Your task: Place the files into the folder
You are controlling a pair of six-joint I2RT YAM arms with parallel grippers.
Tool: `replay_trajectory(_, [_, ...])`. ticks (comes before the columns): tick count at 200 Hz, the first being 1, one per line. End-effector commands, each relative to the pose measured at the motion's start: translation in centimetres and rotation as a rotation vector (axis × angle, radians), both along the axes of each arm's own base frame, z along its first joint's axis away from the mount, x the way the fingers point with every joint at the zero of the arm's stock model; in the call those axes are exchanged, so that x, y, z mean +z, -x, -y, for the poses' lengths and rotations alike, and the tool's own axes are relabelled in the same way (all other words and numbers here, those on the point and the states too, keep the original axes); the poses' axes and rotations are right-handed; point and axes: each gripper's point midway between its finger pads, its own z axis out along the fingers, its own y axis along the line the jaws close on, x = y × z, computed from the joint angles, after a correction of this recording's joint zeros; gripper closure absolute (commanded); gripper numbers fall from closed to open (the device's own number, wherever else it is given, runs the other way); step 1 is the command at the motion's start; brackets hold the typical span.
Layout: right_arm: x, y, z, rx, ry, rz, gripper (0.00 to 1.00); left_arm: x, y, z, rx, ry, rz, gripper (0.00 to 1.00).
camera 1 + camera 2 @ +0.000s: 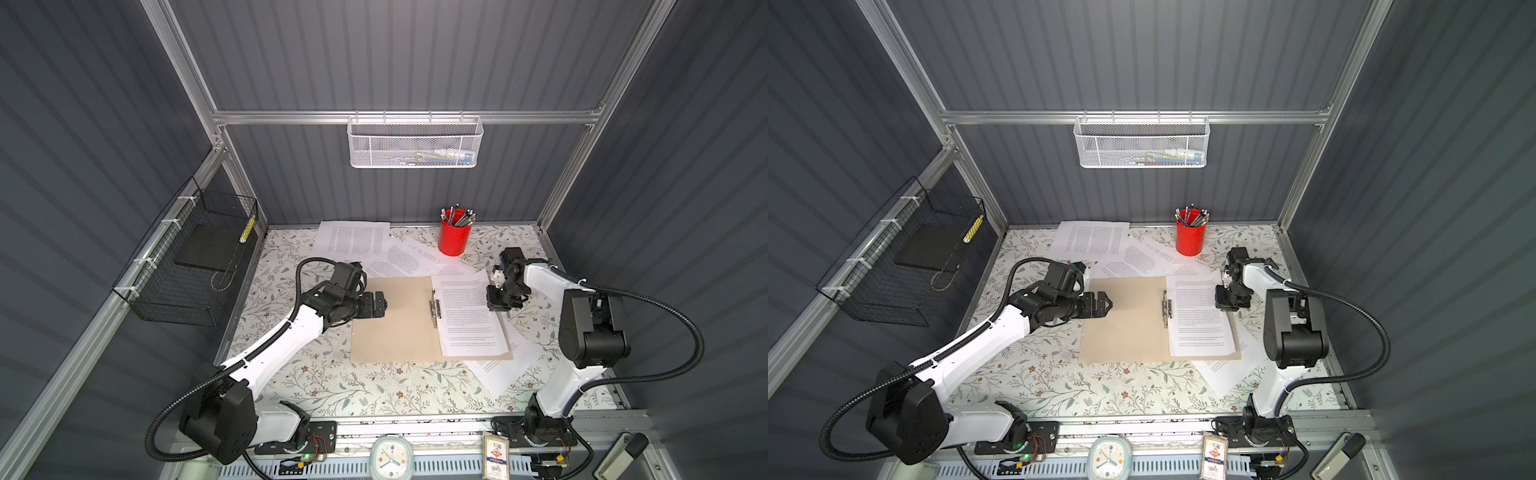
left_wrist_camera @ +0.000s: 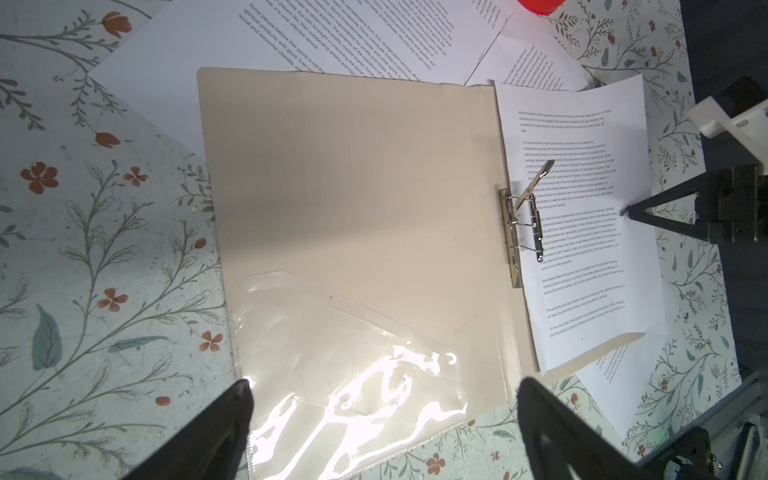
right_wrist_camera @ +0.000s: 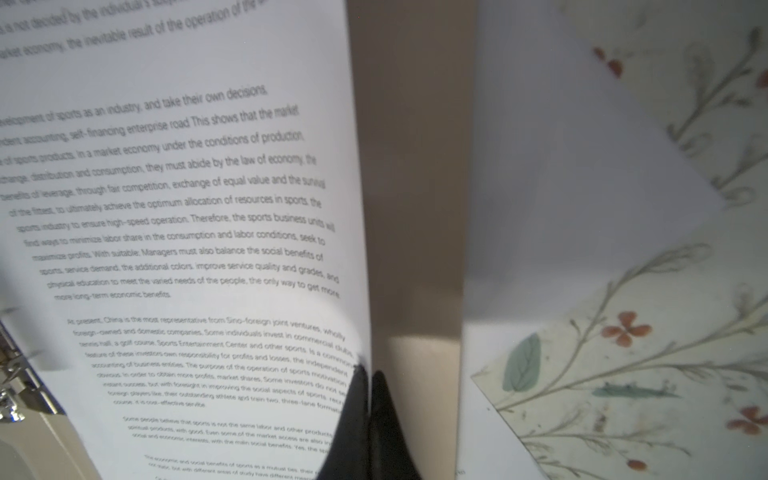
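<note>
Only in the left wrist view is a clear plastic pocket point(image 2: 353, 365) seen on the open tan folder point(image 2: 353, 187), with the left tool point(image 2: 384, 384) spread wide over it. In the right wrist view the right tool point(image 3: 369, 374) is seen up close, pinched shut on the edge of the printed sheet point(image 3: 187, 249) laid in the folder. More files point(image 1: 353, 241) are scattered on the surface point(image 1: 332, 386) behind. Pens point(image 1: 457, 216) are kept in the red cup point(image 1: 455, 243), a black slab point(image 1: 205, 253) in the wire basket point(image 1: 174, 303).
</note>
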Motion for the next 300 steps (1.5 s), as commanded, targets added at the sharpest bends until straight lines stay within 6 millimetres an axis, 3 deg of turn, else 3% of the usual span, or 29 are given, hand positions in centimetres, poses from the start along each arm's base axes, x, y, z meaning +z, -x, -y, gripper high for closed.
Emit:
replay_trajectory(1, [-0.5, 0.3, -0.7, 0.002, -0.016, -0.02, 1.0, -0.4, 0.3, 0.2, -0.023, -0.005, -0.013, 0.0])
replay_trajectory(57, [-0.6, 0.2, -1.0, 0.009, -0.017, -0.02, 0.98, -0.3, 0.3, 0.2, -0.023, -0.004, -0.008, 0.0])
replay_trajectory(104, [-0.4, 0.3, -0.8, 0.01, -0.004, -0.01, 0.85, -0.2, 0.3, -0.3, 0.008, -0.01, -0.011, 0.0])
replay_trajectory(116, [-0.2, 0.3, -0.9, 0.015, -0.009, 0.0, 0.67, 0.1, 0.3, -0.5, 0.023, -0.008, -0.006, 0.0])
replay_trajectory(131, [0.1, 0.4, -0.7, 0.014, 0.004, 0.013, 0.58, 0.7, 0.3, -0.5, 0.027, 0.003, 0.011, 0.0])
replay_trajectory(139, [0.3, 0.3, -0.5, 0.011, 0.012, 0.026, 0.48, 1.0, 0.4, -0.4, 0.024, 0.019, 0.022, 0.0])
replay_trajectory(143, [0.4, 0.3, -0.4, 0.009, 0.015, 0.029, 0.4, 1.1, 0.5, -0.4, 0.023, 0.026, 0.026, 0.0])
replay_trajectory(147, [0.5, 0.3, -0.3, 0.008, 0.019, 0.034, 0.26, 1.2, 0.5, -0.4, 0.022, 0.03, 0.029, 0.0])
replay_trajectory(149, [0.6, 0.3, -0.3, 0.009, 0.019, 0.036, 0.08, 1.2, 0.5, -0.4, 0.022, 0.032, 0.03, 0.0])
replay_trajectory(153, [0.7, 0.2, -0.3, 0.009, 0.02, 0.039, 0.02, 1.2, 0.6, -0.4, 0.021, 0.034, 0.033, 0.0])
replay_trajectory(195, [3.0, -0.2, 0.8, -0.023, 0.079, 0.129, 0.01, 0.8, 0.9, 0.6, -0.038, 0.054, 0.007, 0.01])
replay_trajectory(220, [6.1, -0.8, 3.2, -0.118, 0.182, 0.28, 0.01, 0.2, 1.1, 2.4, -0.091, 0.094, -0.032, 0.01])
replay_trajectory(234, [6.8, -0.7, 3.8, -0.191, 0.144, 0.331, 0.01, -0.2, 1.4, 3.9, -0.129, 0.072, -0.039, 0.0])
replay_trajectory(262, [6.5, -0.6, 3.1, -0.267, -0.055, 0.399, 0.01, -1.7, 2.2, 8.2, -0.22, -0.004, -0.059, 0.01])
replay_trajectory(300, [4.8, -0.9, 2.8, -0.304, -0.143, 0.395, 0.03, -4.8, 1.9, 13.4, -0.273, -0.057, -0.115, 0.08])
